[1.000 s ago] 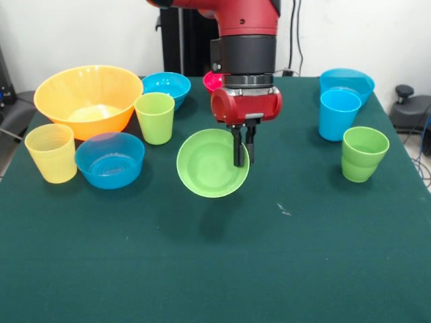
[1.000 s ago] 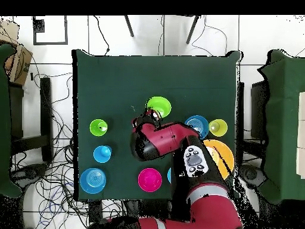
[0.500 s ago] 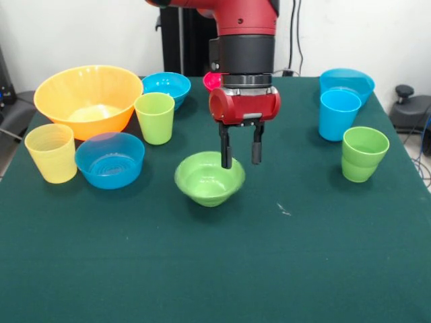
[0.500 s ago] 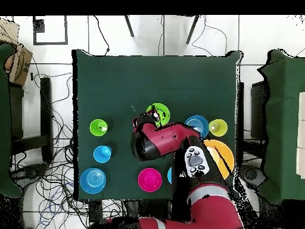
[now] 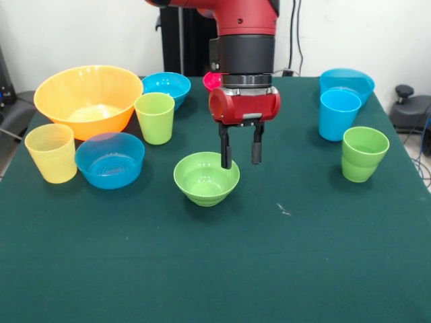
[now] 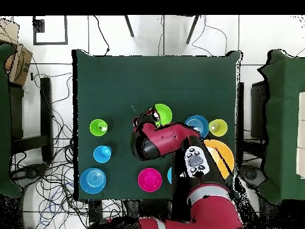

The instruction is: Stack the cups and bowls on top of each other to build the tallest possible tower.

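Two fingers (image 5: 239, 160) hang spread apart with nothing between them, just over the far rim of the green bowl (image 5: 206, 177), which sits upright on the bench (image 5: 215, 269) directly below them. One finger tip looks level with the rim, the other just outside it; I cannot tell whether either touches. I read this bowl as the base of the tower, set down in the middle with nothing on it yet.

Off to one side of the fingers stand the green stepped cup (image 5: 363, 154) and, behind it, the sky blue cup (image 5: 339, 114) in front of a wide blue bowl (image 5: 347, 82). On the other side are the yellow-green cup (image 5: 155, 118), a small blue bowl (image 5: 110, 159), the pale yellow cup (image 5: 51, 153) and the big orange bowl (image 5: 87, 99). A pink bowl (image 6: 149, 179) shows clearly from above, behind the arm.

My next move, as I judge it, is to lift clear, travel to the green stepped cup, close on its rim and carry it back over the bowl. It needs centring before release, or it may tip.
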Robot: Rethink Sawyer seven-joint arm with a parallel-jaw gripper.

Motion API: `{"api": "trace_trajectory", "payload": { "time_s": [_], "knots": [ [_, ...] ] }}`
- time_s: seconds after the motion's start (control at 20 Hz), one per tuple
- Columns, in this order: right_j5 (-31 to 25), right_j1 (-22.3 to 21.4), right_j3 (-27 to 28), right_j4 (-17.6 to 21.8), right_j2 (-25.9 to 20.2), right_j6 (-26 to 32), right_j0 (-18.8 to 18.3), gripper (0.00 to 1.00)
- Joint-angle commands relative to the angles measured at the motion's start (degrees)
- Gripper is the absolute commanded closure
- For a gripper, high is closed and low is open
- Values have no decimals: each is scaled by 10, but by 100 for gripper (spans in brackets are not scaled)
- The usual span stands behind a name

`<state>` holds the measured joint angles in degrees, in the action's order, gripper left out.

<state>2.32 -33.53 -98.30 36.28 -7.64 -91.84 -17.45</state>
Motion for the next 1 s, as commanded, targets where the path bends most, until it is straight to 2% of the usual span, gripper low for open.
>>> {"api": "trace_trajectory", "payload": {
  "time_s": [0.05,0.35,0.6,0.9,1.0],
  "knots": [
    [-50,31,1,-12,-19,-59,5,0],
    [-62,19,-17,-4,-50,-41,-28,0],
    [-38,-7,-74,38,-134,-16,-125,0],
    [-15,0,-98,78,-207,4,-193,0],
    [7,6,-96,93,-203,-1,-189,0]
  ]
}}
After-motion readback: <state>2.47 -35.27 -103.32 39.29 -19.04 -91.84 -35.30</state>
